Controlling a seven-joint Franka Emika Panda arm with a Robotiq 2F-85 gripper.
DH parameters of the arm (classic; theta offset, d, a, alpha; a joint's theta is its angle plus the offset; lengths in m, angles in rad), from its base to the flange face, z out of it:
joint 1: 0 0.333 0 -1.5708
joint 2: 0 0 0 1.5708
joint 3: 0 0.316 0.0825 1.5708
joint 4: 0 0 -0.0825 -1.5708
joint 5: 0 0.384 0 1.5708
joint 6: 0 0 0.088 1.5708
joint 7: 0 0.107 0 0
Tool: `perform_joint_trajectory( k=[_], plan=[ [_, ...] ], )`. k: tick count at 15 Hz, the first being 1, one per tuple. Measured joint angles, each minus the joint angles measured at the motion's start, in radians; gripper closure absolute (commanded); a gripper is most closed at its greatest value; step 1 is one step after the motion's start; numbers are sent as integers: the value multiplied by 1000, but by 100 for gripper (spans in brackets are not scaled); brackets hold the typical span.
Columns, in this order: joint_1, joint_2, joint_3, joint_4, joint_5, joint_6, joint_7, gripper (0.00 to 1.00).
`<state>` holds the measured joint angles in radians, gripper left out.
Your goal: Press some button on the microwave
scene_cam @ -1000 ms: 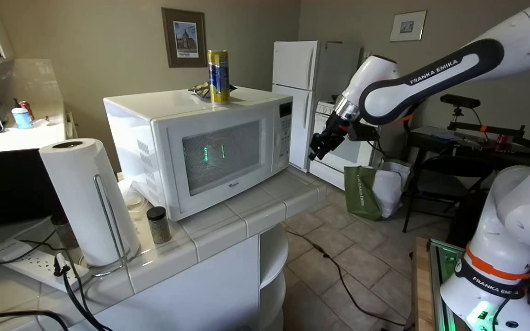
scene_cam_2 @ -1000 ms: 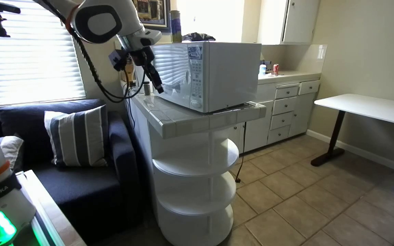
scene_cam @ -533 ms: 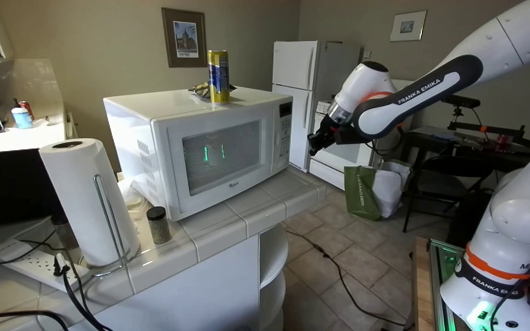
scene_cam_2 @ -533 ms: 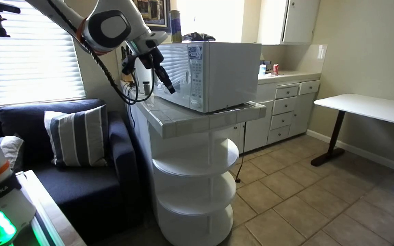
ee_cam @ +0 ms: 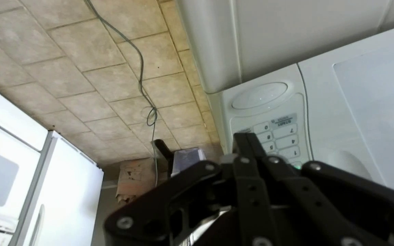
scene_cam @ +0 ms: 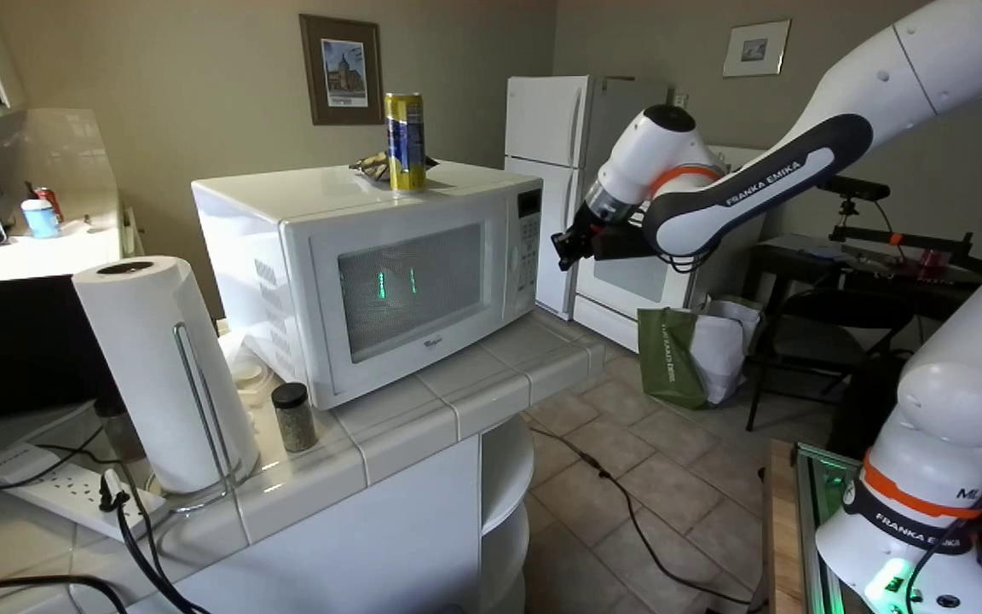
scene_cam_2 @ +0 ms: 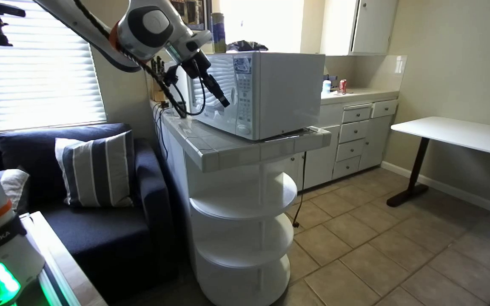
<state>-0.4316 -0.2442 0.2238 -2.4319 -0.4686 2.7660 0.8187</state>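
Note:
The white microwave (scene_cam: 410, 290) stands on the tiled counter and shows in both exterior views (scene_cam_2: 289, 95). Its door window is dark with green reflections. The narrow control strip (scene_cam: 528, 247) has a display on top and number keys below. In the wrist view the keypad (ee_cam: 286, 136) appears upside down, with the START key (ee_cam: 283, 121) and a large oval button (ee_cam: 260, 95). My gripper (ee_cam: 246, 136) is shut and empty, its fingertips together, covering part of the keypad. In the exterior views the gripper (scene_cam: 561, 260) (scene_cam_2: 225, 102) is tilted downward in front of the strip, apart from it.
A yellow-blue can (scene_cam: 406, 143) and a crumpled packet stand on top of the microwave. A paper towel roll (scene_cam: 163, 367) and a spice jar (scene_cam: 294, 418) stand on the counter (scene_cam: 491, 384). The stove, fridge (scene_cam: 546, 128) and shopping bags (scene_cam: 670, 358) are beyond the arm.
My gripper has moved closer to the microwave's control strip and risen slightly. It has closed. The microwave has not moved.

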Motion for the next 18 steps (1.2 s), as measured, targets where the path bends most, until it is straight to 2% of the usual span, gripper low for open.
perform_joint_trajectory(
  k=[4, 14, 18],
  plan=[
    [-56, 61, 58, 52, -169, 2, 137, 99],
    [-56, 66, 58, 57, -172, 4, 139, 100],
    [-56, 104, 66, 84, -177, 1, 144, 100]
  ],
)
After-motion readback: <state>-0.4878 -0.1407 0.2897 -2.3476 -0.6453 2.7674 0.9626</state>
